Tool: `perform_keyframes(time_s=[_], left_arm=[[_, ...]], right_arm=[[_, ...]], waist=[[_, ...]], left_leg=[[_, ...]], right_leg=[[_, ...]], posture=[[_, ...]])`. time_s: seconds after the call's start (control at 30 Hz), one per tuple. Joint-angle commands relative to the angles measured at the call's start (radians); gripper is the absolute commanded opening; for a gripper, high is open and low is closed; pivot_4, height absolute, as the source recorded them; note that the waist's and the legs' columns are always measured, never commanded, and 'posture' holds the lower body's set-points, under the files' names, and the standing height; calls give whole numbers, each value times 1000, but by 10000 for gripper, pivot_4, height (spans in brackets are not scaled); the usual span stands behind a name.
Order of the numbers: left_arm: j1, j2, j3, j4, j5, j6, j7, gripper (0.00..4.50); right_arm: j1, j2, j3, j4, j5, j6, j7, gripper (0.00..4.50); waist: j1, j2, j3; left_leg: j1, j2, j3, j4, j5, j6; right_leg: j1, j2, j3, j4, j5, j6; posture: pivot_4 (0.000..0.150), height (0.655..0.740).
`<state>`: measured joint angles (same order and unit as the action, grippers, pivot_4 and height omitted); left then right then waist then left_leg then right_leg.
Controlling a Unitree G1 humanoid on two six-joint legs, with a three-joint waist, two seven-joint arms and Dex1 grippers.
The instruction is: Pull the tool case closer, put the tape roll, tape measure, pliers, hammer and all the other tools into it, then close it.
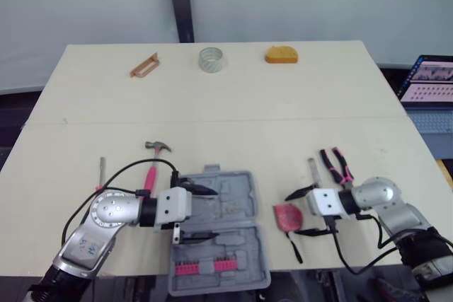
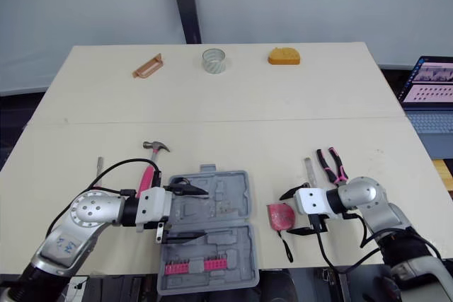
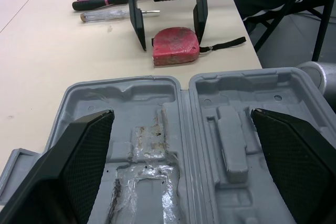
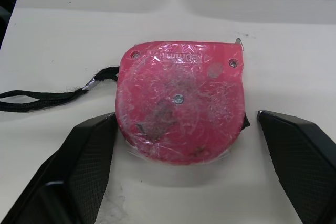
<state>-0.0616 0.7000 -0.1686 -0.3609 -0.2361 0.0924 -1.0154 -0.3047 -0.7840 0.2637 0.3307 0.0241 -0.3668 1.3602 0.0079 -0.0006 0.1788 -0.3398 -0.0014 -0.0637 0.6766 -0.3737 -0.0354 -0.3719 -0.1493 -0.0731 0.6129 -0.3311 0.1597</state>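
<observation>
Tool case (image 1: 241, 242), open, at the counter's (image 1: 212, 97) near edge under my spread left end effector (image 1: 212, 213); head views add its pink bit row (image 1: 205, 267). Tape measure (image 4: 181, 108) just beside it, flanked by my spread right end effector (image 1: 291, 214), strap cut off in the right wrist view.

Hammer (image 1: 151, 173) handle partly hidden, laptop (image 1: 433, 83) cut off.

One tool case (image 1: 219, 231); left of it one hammer (image 1: 152, 164); right of it one tape measure (image 1: 287, 216), one pliers (image 1: 338, 165), one screwdriver (image 1: 313, 170); beyond it one tape roll (image 1: 211, 59).
</observation>
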Motion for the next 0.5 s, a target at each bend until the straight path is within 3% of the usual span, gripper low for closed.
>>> perform_keyframes(time_s=[0.03,0.5], left_arm=[[5,-3,3,-33,-4,0,8,45000],[24,-14,-1,-49,-2,16,38,45000]], right_arm=[[20,12,2,-24,8,20,-15,28623],[27,-6,-13,-114,53,122,6,28623]], waist=[[-5,0,0],[-6,0,0]], left_leg=[[0,0,0,0,0,0],[0,0,0,-1,0,0]], right_leg=[[0,0,0,0,0,0],[0,0,0,-1,0,0]], posture=[[1500,7400],[1500,7400]])
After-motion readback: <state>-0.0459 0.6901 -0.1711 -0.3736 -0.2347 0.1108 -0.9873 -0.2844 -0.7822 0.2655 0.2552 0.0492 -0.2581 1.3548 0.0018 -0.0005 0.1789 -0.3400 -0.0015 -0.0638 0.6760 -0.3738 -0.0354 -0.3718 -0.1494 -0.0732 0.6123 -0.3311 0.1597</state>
